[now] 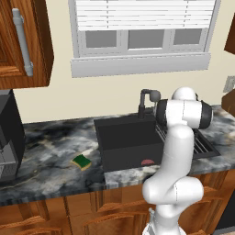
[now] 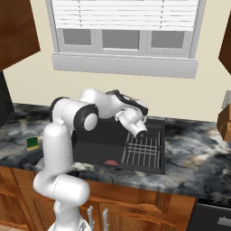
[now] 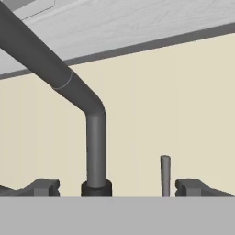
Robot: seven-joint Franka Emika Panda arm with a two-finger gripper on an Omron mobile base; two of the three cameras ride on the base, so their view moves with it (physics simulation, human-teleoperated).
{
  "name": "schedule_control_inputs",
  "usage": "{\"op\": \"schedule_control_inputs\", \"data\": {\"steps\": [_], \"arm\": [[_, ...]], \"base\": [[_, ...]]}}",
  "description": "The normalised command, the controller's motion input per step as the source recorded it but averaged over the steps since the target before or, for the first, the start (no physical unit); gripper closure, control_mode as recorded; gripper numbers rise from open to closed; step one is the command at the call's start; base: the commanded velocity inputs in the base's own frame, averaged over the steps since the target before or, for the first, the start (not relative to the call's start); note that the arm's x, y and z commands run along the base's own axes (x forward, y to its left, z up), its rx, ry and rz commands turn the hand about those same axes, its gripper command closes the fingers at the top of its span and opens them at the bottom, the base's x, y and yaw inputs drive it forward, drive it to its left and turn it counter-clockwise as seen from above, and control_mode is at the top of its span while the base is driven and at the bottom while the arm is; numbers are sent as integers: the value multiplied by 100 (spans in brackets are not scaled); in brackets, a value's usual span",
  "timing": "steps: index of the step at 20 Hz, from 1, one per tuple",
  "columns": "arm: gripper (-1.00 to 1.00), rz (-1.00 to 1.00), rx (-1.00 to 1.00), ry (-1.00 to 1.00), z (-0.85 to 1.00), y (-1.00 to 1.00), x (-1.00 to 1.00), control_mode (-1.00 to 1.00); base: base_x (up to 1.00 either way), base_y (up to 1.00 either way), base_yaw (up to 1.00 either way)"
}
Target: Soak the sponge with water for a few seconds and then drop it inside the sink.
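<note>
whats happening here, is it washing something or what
Nothing is being washed yet. The robot arm has its open, empty hand up by the black faucet behind the dark sink, facing the faucet and the small upright handle beside it. No water is running. The green sponge lies untouched on the marble counter to the left of the sink. A wire rack sits in the sink's right side.
</note>
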Motion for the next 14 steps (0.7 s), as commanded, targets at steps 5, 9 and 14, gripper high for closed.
{"op": "schedule_control_inputs", "data": {"steps": [5, 9, 14], "arm": [[-100, 0, 0, 0, -13, 0, 23, -100], [-100, 0, 0, 0, -8, 0, 20, -100], [-100, 0, 0, 0, -7, -8, 20, -100]], "base": [[0, 0, 0], [0, 0, 0], [0, 0, 0]]}}
